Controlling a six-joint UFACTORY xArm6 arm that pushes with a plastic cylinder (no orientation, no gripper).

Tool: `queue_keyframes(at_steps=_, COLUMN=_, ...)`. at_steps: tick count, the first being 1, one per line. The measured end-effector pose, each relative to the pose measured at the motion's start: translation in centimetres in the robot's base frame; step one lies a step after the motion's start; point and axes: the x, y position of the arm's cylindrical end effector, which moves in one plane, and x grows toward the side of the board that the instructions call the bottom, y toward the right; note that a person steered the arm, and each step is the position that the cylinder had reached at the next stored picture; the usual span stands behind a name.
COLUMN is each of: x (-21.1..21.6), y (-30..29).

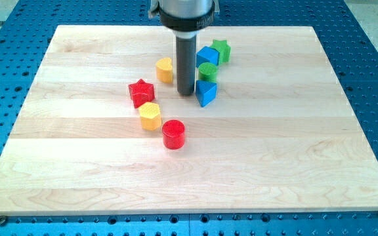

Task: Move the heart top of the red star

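Nearest the view's bottom sits the red cylinder [174,134]; my tip [186,93], a bare rod pinching nothing, stands just right of the yellow heart [165,69], which looks light, stiff and slippery, above-right of the red star [141,92], so pushing its right side seems best.

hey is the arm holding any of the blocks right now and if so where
Nothing is held. My tip stands on the board between the yellow heart and the blue block; contact cannot be told.
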Motion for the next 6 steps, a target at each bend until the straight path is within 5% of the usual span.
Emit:
queue_keyframes(at_steps=2, x=-9.1, y=-2.4)
queue_keyframes(at_steps=6, x=-4.7, y=0.8)
